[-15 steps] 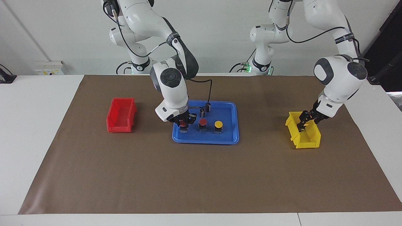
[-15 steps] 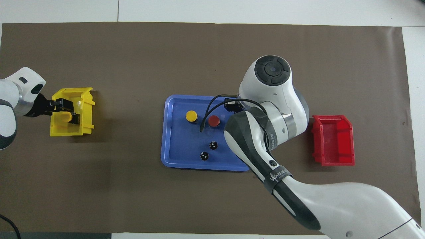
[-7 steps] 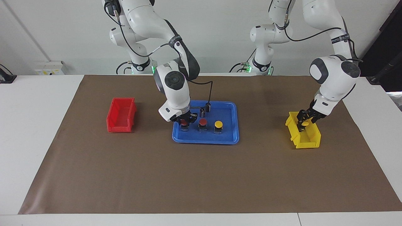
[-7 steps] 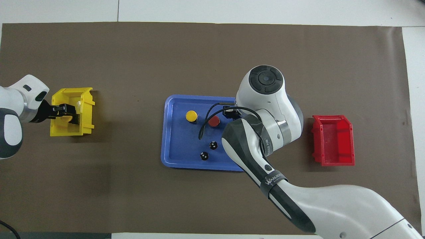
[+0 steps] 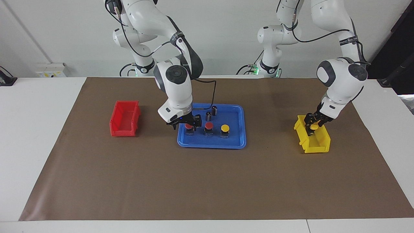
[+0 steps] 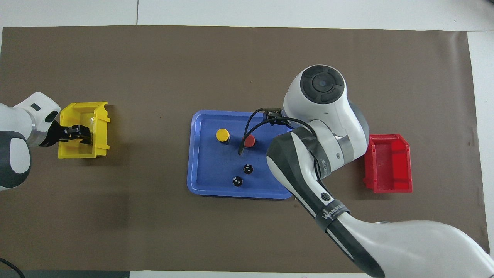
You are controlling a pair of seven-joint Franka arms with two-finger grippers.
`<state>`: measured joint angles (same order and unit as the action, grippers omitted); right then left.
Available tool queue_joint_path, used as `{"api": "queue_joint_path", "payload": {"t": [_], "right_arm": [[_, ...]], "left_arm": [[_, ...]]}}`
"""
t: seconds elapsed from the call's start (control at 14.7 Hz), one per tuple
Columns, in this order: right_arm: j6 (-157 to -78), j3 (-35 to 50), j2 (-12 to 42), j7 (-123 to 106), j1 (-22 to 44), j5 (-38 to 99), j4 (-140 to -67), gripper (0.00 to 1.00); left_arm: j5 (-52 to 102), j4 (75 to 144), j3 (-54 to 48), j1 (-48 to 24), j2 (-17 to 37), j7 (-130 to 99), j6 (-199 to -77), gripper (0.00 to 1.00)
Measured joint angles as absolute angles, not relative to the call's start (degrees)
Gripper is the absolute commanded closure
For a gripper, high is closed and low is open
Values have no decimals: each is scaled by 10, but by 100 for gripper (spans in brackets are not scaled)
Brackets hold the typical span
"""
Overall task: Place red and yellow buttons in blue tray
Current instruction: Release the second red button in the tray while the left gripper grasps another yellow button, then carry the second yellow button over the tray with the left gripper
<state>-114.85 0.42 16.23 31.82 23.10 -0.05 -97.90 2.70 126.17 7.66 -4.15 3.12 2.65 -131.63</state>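
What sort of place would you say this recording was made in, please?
Probably a robotics lab set up for sorting trials: two white arms bolted at a white table, a brown mat marking the work area, and a blue tray between a red bin and a yellow bin.

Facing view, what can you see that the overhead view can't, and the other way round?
Only the facing view shows the red button under the right gripper; from overhead the arm hides it. Only the overhead view shows the two dark cylinders end-on, as round dots. Both show the blue tray, a second red button, a yellow button, the red bin and yellow bin.
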Motion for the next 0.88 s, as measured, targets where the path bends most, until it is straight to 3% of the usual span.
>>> {"api": "queue_joint_path", "payload": {"t": [0.07,0.2,0.54,0.88], "right_arm": [[-1118,4,146,313,215,-1,-963,0],[-1053,3,107,296,184,-1,-936,0],[-930,1,16,255,100,-1,-913,0],[-858,-1,-34,109,-9,-1,-913,0]], "left_arm": [[27,1262,77,-41,31,26,-1319,81],[27,1259,77,-41,31,26,-1321,98],[27,1217,78,-40,32,26,-1279,99],[28,1044,72,-72,31,-11,-1071,98]]}}
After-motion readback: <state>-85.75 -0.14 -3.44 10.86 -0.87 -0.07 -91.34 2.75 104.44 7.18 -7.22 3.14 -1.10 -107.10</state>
